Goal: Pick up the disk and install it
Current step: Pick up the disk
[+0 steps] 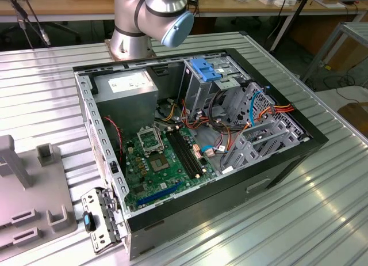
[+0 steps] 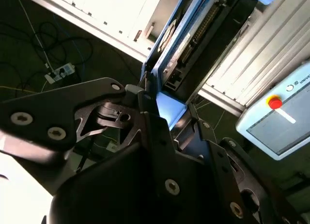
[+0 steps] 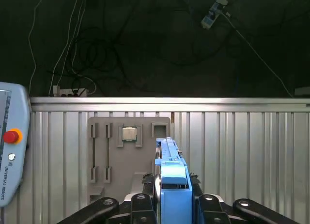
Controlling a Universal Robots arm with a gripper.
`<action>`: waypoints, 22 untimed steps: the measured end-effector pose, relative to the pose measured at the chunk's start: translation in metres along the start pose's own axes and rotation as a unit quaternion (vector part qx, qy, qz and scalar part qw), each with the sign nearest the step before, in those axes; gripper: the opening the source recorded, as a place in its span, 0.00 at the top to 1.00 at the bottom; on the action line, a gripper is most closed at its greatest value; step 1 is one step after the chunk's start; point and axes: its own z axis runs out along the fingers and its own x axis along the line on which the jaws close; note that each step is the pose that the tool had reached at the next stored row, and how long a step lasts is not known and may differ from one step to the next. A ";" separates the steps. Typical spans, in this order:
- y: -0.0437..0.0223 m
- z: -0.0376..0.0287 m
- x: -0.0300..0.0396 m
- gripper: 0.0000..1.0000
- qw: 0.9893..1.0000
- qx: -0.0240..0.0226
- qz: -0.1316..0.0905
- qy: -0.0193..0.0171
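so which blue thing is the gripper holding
The disk in its blue carrier, clamped in the gripper; the blue bracket and cables sit in the case.

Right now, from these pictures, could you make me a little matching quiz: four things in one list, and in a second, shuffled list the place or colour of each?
Things:
1. the disk
2. computer case
3. square chip
4. pendant button

Place or colour:
A. red
B. sits in a grey fixture plate
C. held in the gripper
D. lies open on the ribbed metal table

Pairs: 1-C, 2-D, 3-B, 4-A.
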 end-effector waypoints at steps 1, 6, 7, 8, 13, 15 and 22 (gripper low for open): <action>0.0001 -0.0166 -0.0002 0.63 1.000 0.000 0.000 0.000; 0.0001 -0.0268 -0.0003 0.63 1.000 0.000 0.000 0.000; 0.0001 -0.0267 -0.0003 0.63 1.000 0.000 0.000 0.000; 0.0002 -0.0267 -0.0003 0.63 1.000 0.000 0.000 0.000; -0.0048 -0.0268 -0.0003 0.63 1.000 0.000 0.000 0.000; -0.0098 -0.0269 -0.0003 0.63 1.000 0.000 0.000 0.000; -0.0331 -0.0270 -0.0003 0.63 1.000 0.000 0.000 -0.001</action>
